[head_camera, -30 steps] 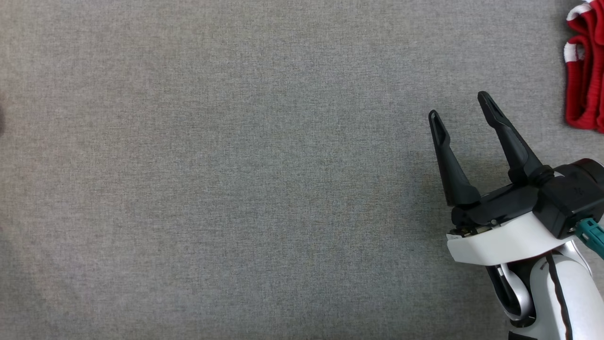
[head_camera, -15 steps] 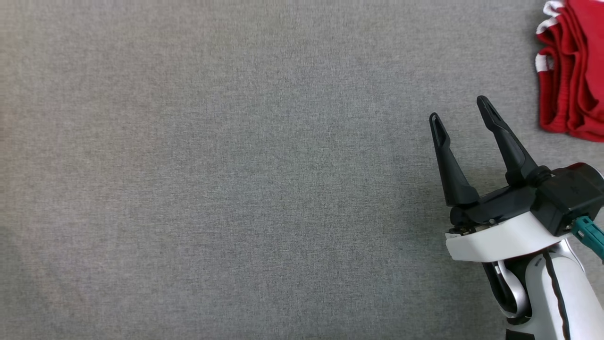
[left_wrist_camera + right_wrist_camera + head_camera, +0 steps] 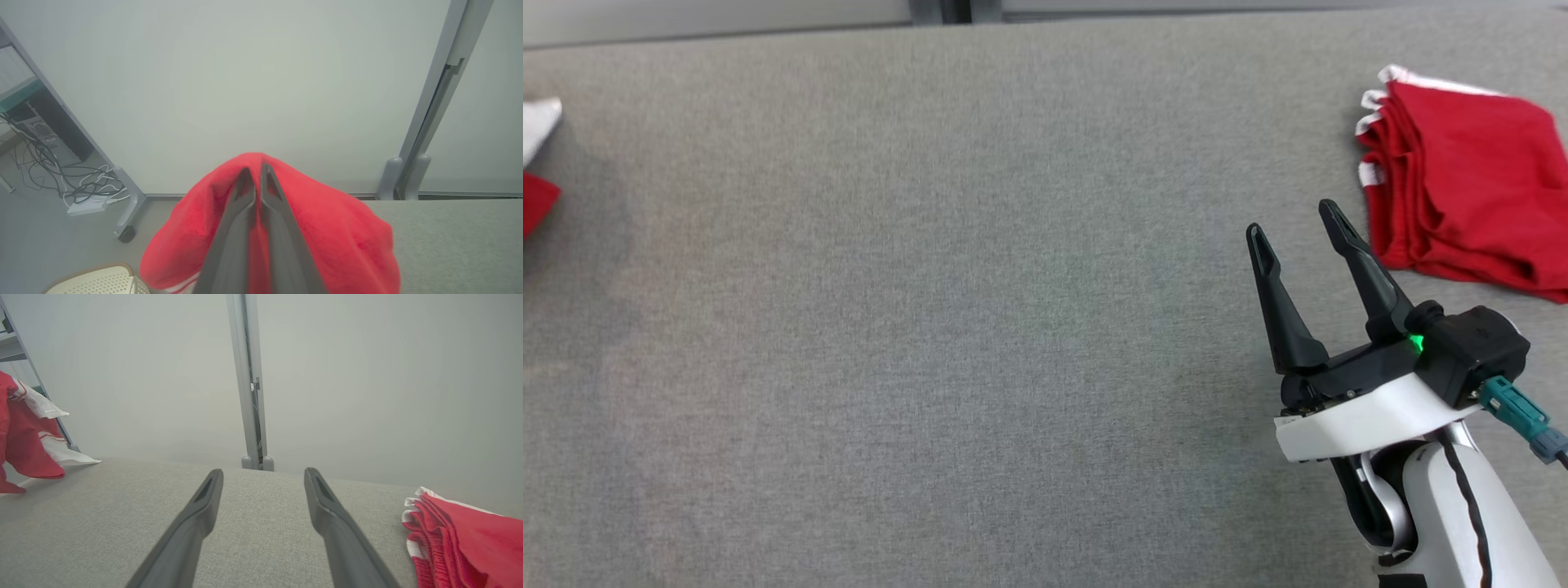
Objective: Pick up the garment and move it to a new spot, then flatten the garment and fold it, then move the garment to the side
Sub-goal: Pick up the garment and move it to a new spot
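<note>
Head view: right end effector spread wide and empty over the grey fabric-covered surface. There's a folded red cloth pile with white trim at the surface's far right.

Left wrist view: left end effector pinched tight on the loose red garment with white stripes, at the surface's left edge.

Right wrist view: that garment hangs lifted at the surface's left end.

So I'd say it's grabbed, but moving, flattening, folding and setting aside are all left. No readable writing anywhere.
</note>
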Tool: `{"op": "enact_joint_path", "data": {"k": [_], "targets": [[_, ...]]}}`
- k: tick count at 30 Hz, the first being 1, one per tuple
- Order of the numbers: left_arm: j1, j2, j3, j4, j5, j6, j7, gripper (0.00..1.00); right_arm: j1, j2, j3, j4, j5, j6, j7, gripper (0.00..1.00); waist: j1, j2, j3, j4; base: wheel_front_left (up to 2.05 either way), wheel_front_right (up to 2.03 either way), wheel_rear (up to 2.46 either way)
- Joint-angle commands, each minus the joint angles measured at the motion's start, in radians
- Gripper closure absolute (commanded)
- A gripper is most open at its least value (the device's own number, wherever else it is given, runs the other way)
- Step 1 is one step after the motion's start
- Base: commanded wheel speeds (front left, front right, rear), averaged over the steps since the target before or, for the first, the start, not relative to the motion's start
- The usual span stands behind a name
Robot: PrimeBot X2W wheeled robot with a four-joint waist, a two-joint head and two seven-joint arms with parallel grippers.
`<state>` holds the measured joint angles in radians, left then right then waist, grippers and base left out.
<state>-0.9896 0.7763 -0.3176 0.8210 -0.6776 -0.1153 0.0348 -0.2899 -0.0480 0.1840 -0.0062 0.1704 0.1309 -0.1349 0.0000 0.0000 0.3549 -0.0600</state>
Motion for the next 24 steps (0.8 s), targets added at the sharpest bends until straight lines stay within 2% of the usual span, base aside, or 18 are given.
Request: {"op": "enact_joint_path", "data": {"k": [1,7,15,20,24], "targets": [[0.004,0.008,-0.016,-0.031,0.009,-0.008,0.007,1.00,0.002,-0.005,-0.001,0.012,0.008,0.000,-0.011,0.00,0.0000,0.0000,-0.054,-0.020,0.00,0.00,0.00],[0.042,0.010,-0.114,-0.176,0.012,-0.016,0.052,1.00,0.021,-0.005,0.004,0.059,0.027,0.000,-0.027,0.00,0.0000,0.0000,-0.134,-0.044,0.00,0.00,0.00],[0.117,0.009,-0.325,-0.433,-0.028,-0.015,0.105,1.00,0.041,-0.005,0.019,0.080,0.047,0.000,-0.035,0.00,0.0000,0.0000,-0.193,-0.087,0.00,0.00,0.00],[0.132,-0.027,-0.448,-0.583,-0.042,-0.015,0.128,1.00,0.048,-0.005,0.021,0.083,0.051,0.000,-0.035,0.00,0.0000,0.0000,-0.202,-0.107,0.00,0.00,0.00],[0.138,-0.091,-0.528,-0.629,-0.047,-0.015,0.118,1.00,0.047,-0.005,0.029,0.089,0.061,0.000,-0.039,0.00,0.0000,0.0000,-0.202,-0.124,0.00,0.00,0.00]]}}
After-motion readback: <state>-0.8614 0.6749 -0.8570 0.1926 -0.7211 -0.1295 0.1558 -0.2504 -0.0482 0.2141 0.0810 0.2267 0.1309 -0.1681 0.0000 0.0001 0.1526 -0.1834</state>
